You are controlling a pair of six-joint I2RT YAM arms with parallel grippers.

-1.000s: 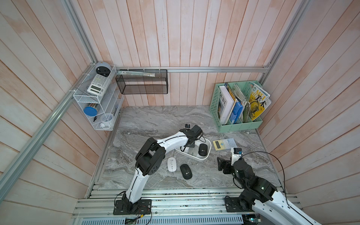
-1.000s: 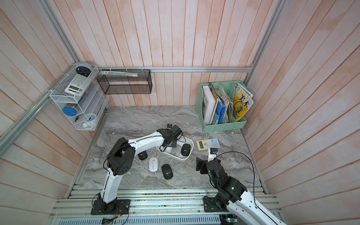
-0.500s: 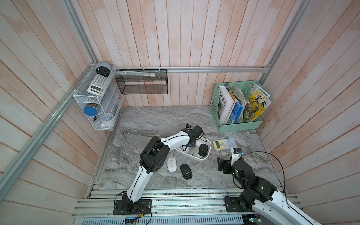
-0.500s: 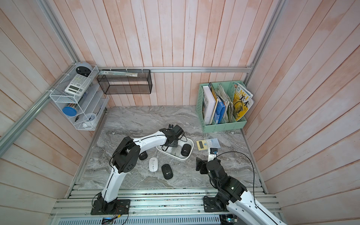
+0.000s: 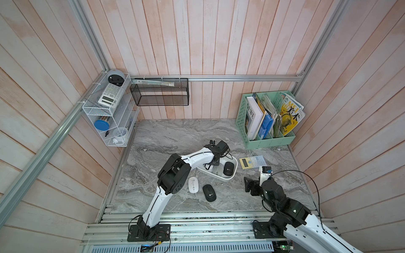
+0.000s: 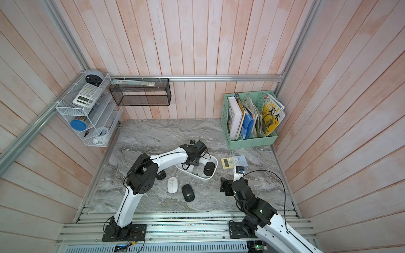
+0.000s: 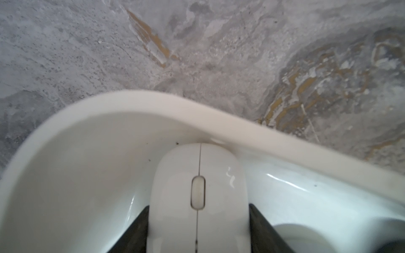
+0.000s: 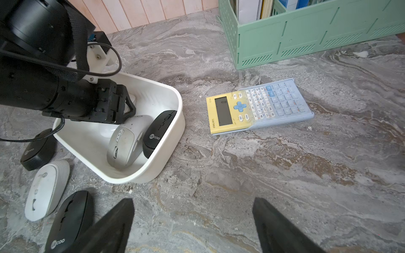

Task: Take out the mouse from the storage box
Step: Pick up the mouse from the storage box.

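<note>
Since a second ago the left arm's elbow has shifted a little toward the storage box (image 5: 215, 177), while its wrist has kept over the same end of the box; the mice lying loose on the table have not moved

The left gripper (image 7: 198, 207) reaches down into the box, and the left wrist view shows its two black fingers (image 7: 135, 230) set against either flank of the white mouse (image 7: 219, 192). It is clamped on that mouse, which lies flat on the box floor with its nose close to the wall. The box stands on the marble table (image 5: 175, 135) and also holds a grey mouse (image 8: 126, 142) in the middle and a black mouse (image 8: 158, 129) leaning against the end wall nearest the calculator (image 8: 258, 106)

Outside the box, a second white mouse (image 5: 193, 184) and a second black mouse (image 5: 209, 192) lie side by side on the table, near the box's long wall. A third black mouse (image 6: 161, 175) sits just beside the box, partly under the left arm

The right gripper (image 8: 192, 201) hovers over bare table with its jaws spread wide and nothing between them, near the calculator and apart from the box. A green file holder (image 5: 269, 140) full of books stands by the back wall
</note>
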